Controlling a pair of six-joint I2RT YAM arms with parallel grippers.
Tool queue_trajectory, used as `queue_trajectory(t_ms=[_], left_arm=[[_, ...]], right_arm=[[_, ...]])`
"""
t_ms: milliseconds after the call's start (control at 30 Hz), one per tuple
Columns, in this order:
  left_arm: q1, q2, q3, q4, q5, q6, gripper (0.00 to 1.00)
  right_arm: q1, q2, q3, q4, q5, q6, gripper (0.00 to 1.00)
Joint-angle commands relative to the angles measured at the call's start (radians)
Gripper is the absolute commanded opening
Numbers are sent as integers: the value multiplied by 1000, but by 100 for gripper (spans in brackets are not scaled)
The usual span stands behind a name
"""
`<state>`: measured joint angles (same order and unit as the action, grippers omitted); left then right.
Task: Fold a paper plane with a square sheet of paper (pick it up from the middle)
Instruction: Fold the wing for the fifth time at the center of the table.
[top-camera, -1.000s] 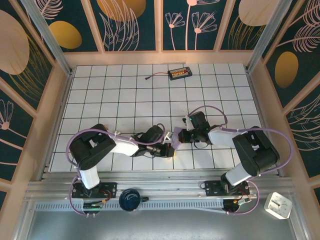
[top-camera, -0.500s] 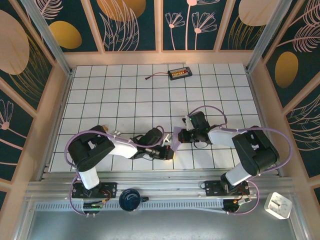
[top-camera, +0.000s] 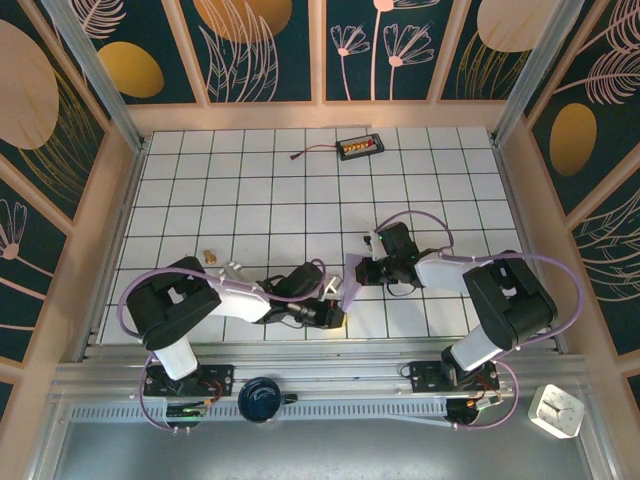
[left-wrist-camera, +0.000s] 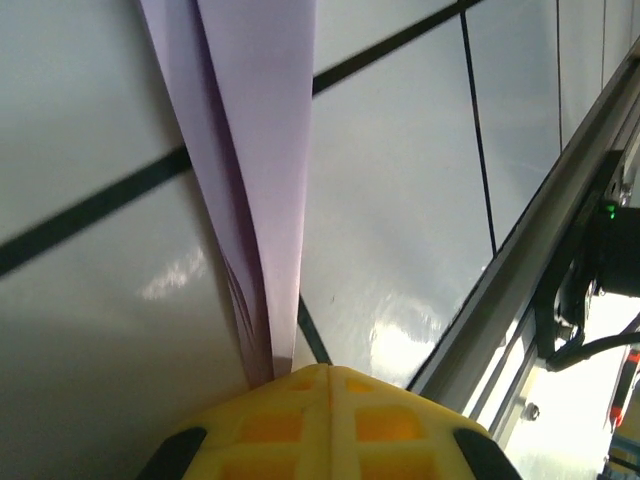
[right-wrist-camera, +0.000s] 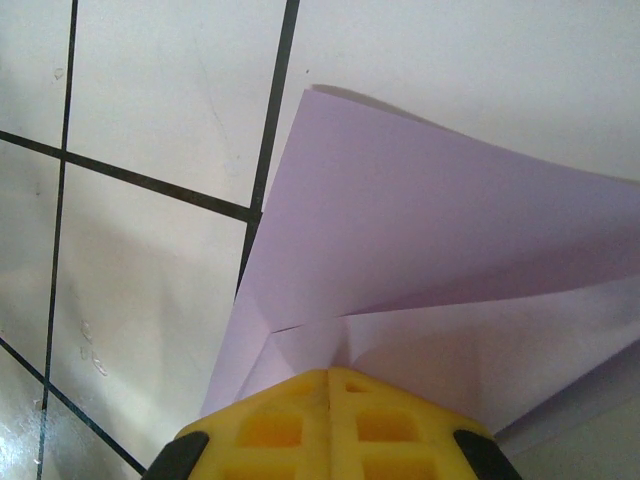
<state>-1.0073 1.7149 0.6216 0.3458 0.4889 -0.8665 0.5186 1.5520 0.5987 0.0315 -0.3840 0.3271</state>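
On the left of the top view, we see the left arm's glossy white and black links, looped with a lilac cable, lying low over the table (top-camera: 250, 200), a shiny white surface ruled into squares by thin dark lines. A small tan scrap (top-camera: 208, 257) sits on a tile just beyond that arm. Further right, the left gripper (top-camera: 338, 318) is near the table's front edge. In its wrist view the moulded yellow fingertips (left-wrist-camera: 300, 425), patterned with square recesses, meet along a single seam. They are pinched on the lavender paper (left-wrist-camera: 262, 150), which runs away from them as a narrow, matte, layered strip with a long crease. A brushed metal rail (left-wrist-camera: 520, 275) slants past on the right of that view. In the top view the lavender paper (top-camera: 351, 285) spans the short gap between the two grippers as a slim upright band. The right gripper (top-camera: 362, 271) holds its far end. In its wrist view the same waffled yellow pads (right-wrist-camera: 290, 430) are closed together on broad, smooth flaps folded to a slanted edge. At the far side of the table lies a black box with an orange row (top-camera: 358, 148). Compared with a second ago, the left arm has swung leftward and its gripper has drawn nearer the front edge. That has uncovered the tan scrap and stretched the paper longer, while the right arm has hardly shifted.
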Motion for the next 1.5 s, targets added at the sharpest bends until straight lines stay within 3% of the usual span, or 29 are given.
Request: queue_trajectory(t_ms=[0, 167, 467, 967, 1167, 1467], left_arm=[[-5, -73, 2, -29, 3, -6, 0], [-4, -89, 51, 26, -43, -15, 2], [9, 78, 190, -100, -81, 67, 1], [58, 105, 176, -58, -26, 82, 0], [58, 149, 233, -114, -56, 117, 0], [60, 143, 178, -116, -60, 102, 0]], right_arm=[[-9, 55, -19, -68, 83, -5, 0], [-9, 54, -19, -67, 83, -5, 0], [-9, 55, -17, -66, 82, -6, 0], [-9, 60, -14, -68, 83, -7, 0], [-9, 56, -17, -69, 82, -4, 0], [-9, 60, -16, -69, 80, -5, 0]])
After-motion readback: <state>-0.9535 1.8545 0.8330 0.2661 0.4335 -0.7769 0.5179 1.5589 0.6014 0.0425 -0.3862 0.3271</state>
